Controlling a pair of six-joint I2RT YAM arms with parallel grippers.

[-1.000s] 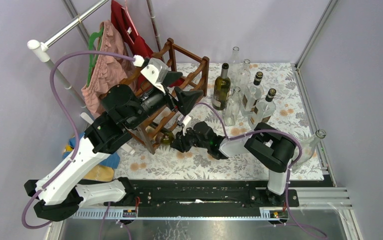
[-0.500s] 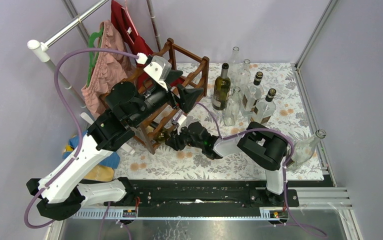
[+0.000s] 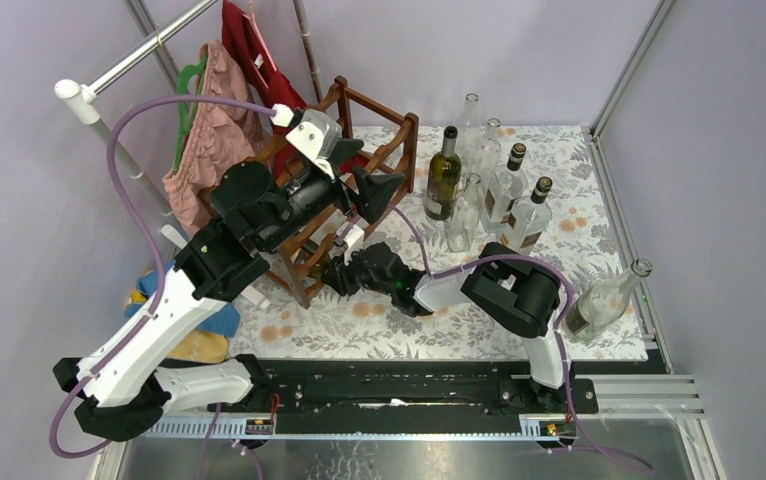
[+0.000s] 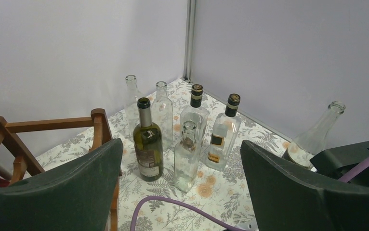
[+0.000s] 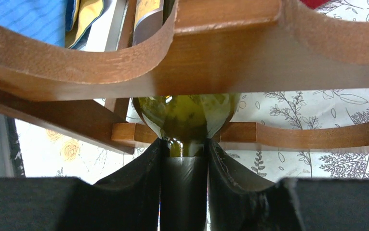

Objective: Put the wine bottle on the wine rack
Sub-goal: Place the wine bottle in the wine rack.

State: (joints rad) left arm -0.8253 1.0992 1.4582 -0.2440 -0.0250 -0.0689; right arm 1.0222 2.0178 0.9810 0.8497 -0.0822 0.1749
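Observation:
The wine rack (image 3: 395, 150) is dark reddish-brown wood and stands at the back left of the flowered table. A green wine bottle (image 3: 321, 267) lies horizontally in its lowest tier. My right gripper (image 3: 345, 273) is shut on the bottle's neck at the rack's near side. In the right wrist view the bottle's shoulder (image 5: 187, 113) sits between two scalloped rails (image 5: 221, 43), and both fingers (image 5: 230, 173) press the dark neck. My left gripper (image 3: 371, 190) hovers open above the rack with nothing between its fingers (image 4: 288, 187). The rack's corner post (image 4: 99, 120) shows at the left of the left wrist view.
Several upright bottles stand at the back right: a dark green one (image 3: 443, 175) and clear ones (image 3: 507, 190). A clear bottle (image 3: 604, 298) stands at the right edge. Garments (image 3: 209, 120) hang on a rail behind the rack. Blue and yellow cloths (image 3: 199, 335) lie at the left.
My right gripper has moved left toward the rack, carrying the bottle deeper into the lowest tier. The left arm lowered slightly and now holds still.

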